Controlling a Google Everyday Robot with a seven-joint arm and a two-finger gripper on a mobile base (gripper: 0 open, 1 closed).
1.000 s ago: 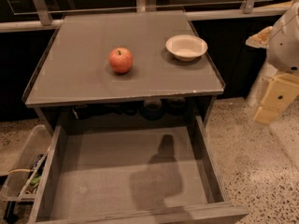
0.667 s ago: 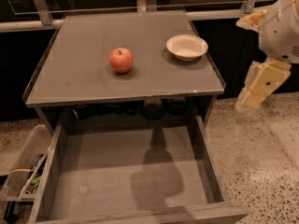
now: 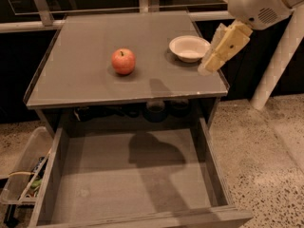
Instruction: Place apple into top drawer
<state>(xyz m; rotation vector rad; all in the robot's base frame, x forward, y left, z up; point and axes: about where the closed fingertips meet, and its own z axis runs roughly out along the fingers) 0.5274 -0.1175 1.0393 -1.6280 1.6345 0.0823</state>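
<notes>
The small round red-orange apple (image 3: 123, 61) sits upper centre-left, on the flat grey cabinet top (image 3: 80, 82). It is probably firm, smooth and light, best gripped across its middle. The cream-coloured gripper (image 3: 221, 51) hangs upper right; spread or closed, I cannot tell.

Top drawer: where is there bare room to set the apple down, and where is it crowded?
The top drawer floor is bare from wall to wall; the front half, clear of the tabletop overhang, is easiest. On the tabletop, bare room lies left of the apple and in front of it. Crowded: the right side, where the tool hovers beside the bowl.
</notes>
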